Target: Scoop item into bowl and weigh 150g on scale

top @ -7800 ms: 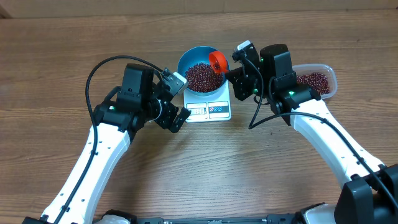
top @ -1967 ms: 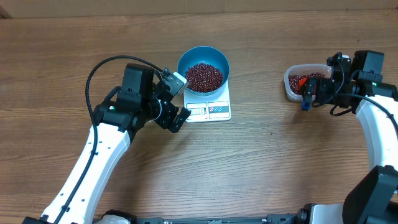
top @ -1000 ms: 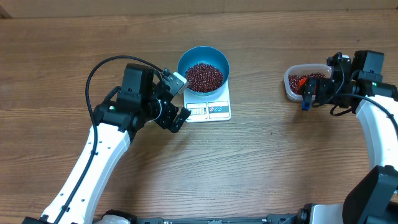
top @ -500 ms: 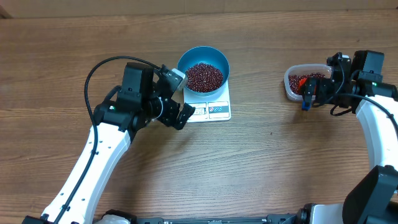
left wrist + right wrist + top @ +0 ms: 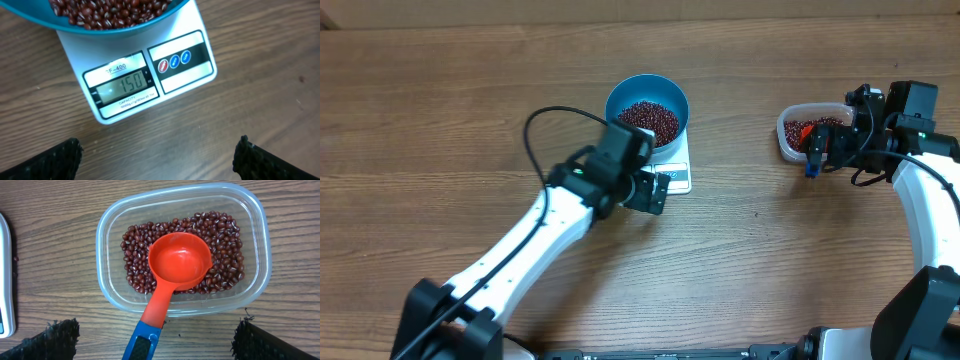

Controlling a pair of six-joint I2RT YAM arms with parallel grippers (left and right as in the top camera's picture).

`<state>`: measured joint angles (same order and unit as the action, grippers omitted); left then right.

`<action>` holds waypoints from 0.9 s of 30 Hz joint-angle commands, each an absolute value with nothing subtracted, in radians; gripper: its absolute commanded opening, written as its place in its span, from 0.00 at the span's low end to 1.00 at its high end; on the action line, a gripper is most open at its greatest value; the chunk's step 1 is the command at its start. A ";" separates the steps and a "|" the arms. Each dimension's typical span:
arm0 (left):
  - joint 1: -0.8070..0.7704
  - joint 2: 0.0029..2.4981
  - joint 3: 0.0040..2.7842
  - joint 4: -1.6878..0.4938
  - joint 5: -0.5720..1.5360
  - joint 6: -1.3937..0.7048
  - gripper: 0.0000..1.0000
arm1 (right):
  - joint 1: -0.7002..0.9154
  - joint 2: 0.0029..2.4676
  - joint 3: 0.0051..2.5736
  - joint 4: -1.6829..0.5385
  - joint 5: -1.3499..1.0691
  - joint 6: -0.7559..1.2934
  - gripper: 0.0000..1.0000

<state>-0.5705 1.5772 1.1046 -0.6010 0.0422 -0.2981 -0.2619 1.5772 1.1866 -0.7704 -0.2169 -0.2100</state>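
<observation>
Left wrist view: the scale [image 5: 150,67] fills only part of the frame, and its display [image 5: 124,85] reads 150.
Progress: the target weight looks met. Scooping and weighing appear done, but the left arm is still moving in at the scale.
Beans [image 5: 655,118]: a heap sits in the bowl [image 5: 613,103], which stands on the scale's far half. The rest lie in the tub [image 5: 260,287], well apart to the right.
Scale axis: the long axis runs far to near across the table [image 5: 440,90]. The display edge points toward the robot, slightly skewed in the wrist view.
Scoop [image 5: 180,262]: empty, with its cup on the tub's beans and its handle [image 5: 145,340] over the rim, pointing at the right pincer [image 5: 155,332].
Left pincer [image 5: 159,155]: jaws wide apart, holding nothing, moving in just before the display.
Right pincer: jaws wide apart on either side of the handle, not touching it.
</observation>
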 commanded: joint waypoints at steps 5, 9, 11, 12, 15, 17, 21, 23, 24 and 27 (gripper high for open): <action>-0.604 1.659 1.103 -0.549 -0.064 -0.498 1.00 | -0.263 1.571 1.214 -0.765 -0.211 -0.214 1.00; -0.603 1.661 1.103 -0.548 -0.067 -0.503 1.00 | -0.263 1.571 1.214 -0.765 -0.211 -0.214 1.00; -0.603 1.661 1.103 -0.550 -0.074 -0.510 1.00 | -0.263 1.571 1.214 -0.765 -0.211 -0.214 1.00; -0.603 1.661 1.103 -0.550 -0.076 -0.510 1.00 | -0.263 1.571 1.214 -0.765 -0.211 -0.214 1.00; -0.603 1.661 1.103 -0.549 -0.078 -0.511 1.00 | -0.263 1.571 1.214 -0.765 -0.211 -0.214 1.00; -0.603 1.661 1.103 -0.549 -0.078 -0.514 1.00 | -0.263 1.571 1.214 -0.765 -0.211 -0.214 1.00; -0.603 1.661 1.103 -0.549 -0.079 -0.513 1.00 | -0.263 1.571 1.214 -0.765 -0.211 -0.214 1.00; -0.603 1.660 1.103 -0.548 -0.083 -0.513 1.00 | -0.263 1.571 1.214 -0.765 -0.211 -0.214 1.00; -0.603 1.660 1.103 -0.547 -0.086 -0.513 1.00 | -0.263 1.571 1.214 -0.765 -0.211 -0.214 1.00; -0.603 1.658 1.101 -0.537 -0.089 -0.494 1.00 | -0.263 1.571 1.214 -0.765 -0.211 -0.214 1.00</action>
